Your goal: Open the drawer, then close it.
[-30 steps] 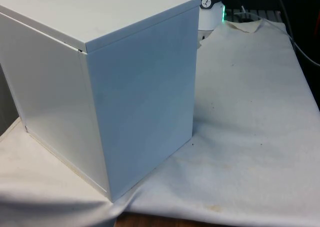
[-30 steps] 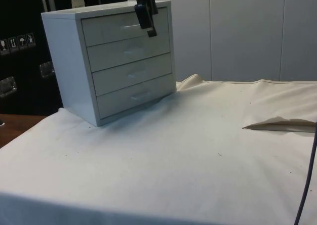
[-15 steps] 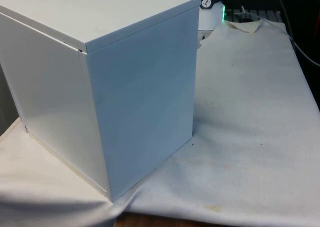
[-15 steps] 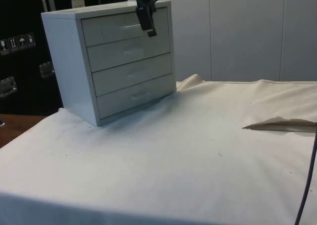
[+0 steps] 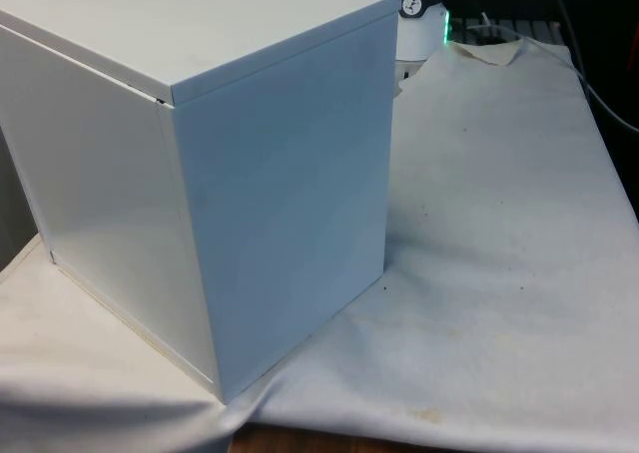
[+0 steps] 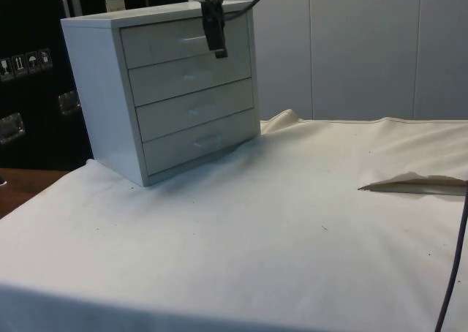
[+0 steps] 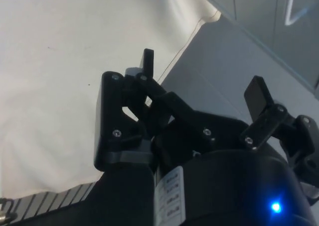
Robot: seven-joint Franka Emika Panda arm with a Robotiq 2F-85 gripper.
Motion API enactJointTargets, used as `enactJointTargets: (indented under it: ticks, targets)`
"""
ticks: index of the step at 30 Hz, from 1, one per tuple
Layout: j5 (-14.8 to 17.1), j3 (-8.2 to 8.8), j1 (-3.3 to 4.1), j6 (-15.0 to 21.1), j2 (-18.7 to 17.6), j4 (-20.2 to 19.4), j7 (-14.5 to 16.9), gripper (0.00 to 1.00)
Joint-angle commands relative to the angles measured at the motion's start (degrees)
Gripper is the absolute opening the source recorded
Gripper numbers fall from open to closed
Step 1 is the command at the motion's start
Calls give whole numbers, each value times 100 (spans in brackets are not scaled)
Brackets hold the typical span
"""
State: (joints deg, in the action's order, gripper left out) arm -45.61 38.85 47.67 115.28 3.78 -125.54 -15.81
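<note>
A white chest of drawers [image 6: 161, 91] stands on the cloth with four drawers, all pushed in. In the front view it turns a blank back and side [image 5: 200, 174] to the camera. My black gripper [image 6: 216, 47] hangs fingers down in front of the top drawer [image 6: 183, 43], just to the right of its pale handle [image 6: 193, 39]; its tips reach the seam above the second drawer. In the wrist view the gripper [image 7: 202, 79] is open, with nothing between the fingers [image 7: 148, 61]. Drawer fronts and a handle [image 7: 298, 12] lie beyond them.
The white cloth [image 6: 278, 222] spreads wide in front of the chest. A folded-up cloth edge [image 6: 409, 182] lies at the side view's right, and a black cable [image 6: 455, 266] hangs down there. Dark cabinets [image 6: 29, 76] stand behind the chest.
In the side view the gripper has shifted slightly left along the top drawer front and now hangs more upright. The drawers have not moved.
</note>
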Motion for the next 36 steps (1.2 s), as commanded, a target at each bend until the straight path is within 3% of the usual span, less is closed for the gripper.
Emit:
enactJointTargets:
  ticks: [1,3,10,12,16,20,21,23,28,29,36]
  targets:
    - [-155,11,-17,115,86,-74,-17,100]
    - [-74,11,-6,40,34,-34,0,100]
    - [-510,-6,-11,103,218,-218,-11,100]
    - [-464,0,-11,80,195,-201,0,100]
    - [-739,-29,-6,109,252,-264,11,100]
    - [-877,-34,-11,120,269,-292,17,100]
    - [-791,-29,-6,80,218,-252,23,100]
    - [-951,-29,-11,138,281,-309,17,100]
    - [-1186,6,-29,178,367,-390,29,100]
    - [-1106,0,-11,97,304,-344,23,100]
    - [-1501,97,-57,304,539,-556,0,100]
